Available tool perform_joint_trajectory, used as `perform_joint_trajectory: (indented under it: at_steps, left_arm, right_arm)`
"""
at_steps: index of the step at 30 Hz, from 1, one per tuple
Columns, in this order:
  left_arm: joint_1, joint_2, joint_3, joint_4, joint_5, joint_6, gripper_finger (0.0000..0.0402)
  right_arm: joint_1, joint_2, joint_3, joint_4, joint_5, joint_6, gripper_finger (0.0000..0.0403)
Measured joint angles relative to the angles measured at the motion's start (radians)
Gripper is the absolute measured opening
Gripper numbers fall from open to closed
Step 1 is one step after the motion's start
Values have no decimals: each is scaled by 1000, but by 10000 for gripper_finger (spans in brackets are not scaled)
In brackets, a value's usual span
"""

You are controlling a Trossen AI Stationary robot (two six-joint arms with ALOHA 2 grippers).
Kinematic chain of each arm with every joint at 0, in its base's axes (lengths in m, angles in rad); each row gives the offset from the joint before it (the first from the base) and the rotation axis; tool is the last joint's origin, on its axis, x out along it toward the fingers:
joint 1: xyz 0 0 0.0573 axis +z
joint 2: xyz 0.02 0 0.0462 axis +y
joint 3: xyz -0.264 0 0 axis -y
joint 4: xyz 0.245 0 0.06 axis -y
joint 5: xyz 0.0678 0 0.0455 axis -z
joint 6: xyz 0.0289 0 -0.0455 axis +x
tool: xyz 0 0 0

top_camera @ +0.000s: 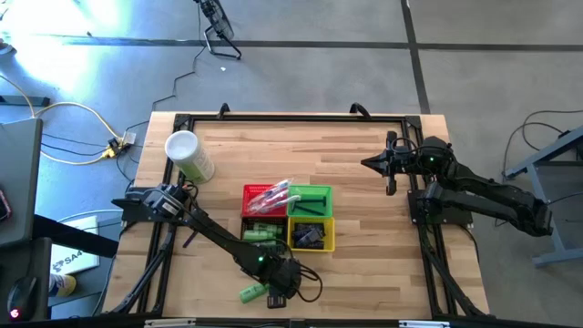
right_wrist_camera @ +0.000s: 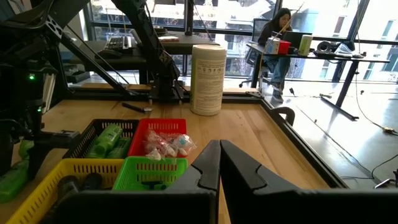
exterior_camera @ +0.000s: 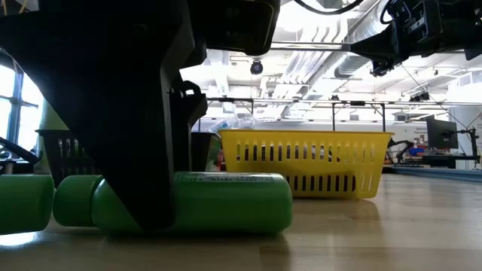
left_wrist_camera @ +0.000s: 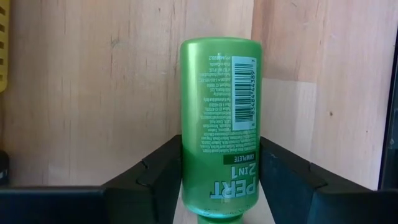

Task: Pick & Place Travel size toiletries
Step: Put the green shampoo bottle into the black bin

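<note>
A bright green mini bottle (left_wrist_camera: 217,118) marked PERT 2in1 lies on its side on the wood near the table's near edge. My left gripper (left_wrist_camera: 221,183) stands over it (top_camera: 278,276) and is shut on it. A second green bottle (exterior_camera: 22,203) lies just beside it (top_camera: 251,293). More green bottles fill the black basket (right_wrist_camera: 109,140), and clear-wrapped pinkish items fill the red basket (right_wrist_camera: 163,144). My right gripper (right_wrist_camera: 219,163) is shut and hangs in the air near the table's far right (top_camera: 390,164). My left gripper pinches the green bottle's body near its cap end (left_wrist_camera: 214,186) between its two fingers (left_wrist_camera: 155,183), one on each long side. The fingers come from above, pointing down, across the bottle. The bottle lies level on the table (exterior_camera: 226,203).
Four small baskets stand together mid-table: red (top_camera: 264,196), green (top_camera: 311,199), black (top_camera: 260,232) and yellow (exterior_camera: 305,162). A large white round canister (top_camera: 187,155) lies toward the far left. Bare wood spreads to the right of the baskets. A person sits at a desk in the room beyond.
</note>
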Motion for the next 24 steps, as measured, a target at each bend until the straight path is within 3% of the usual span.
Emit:
perform_joint_trajectory:
  at_steps: [16, 24]
  left_arm:
    - [-1, 1, 2, 2, -39, 2, 183]
    - [0, 5, 121, -184, -39, 5, 183]
  right_arm:
    - [0, 0, 0, 0, 0, 0, 3]
    - [0, 0, 0, -3, 0, 0, 3]
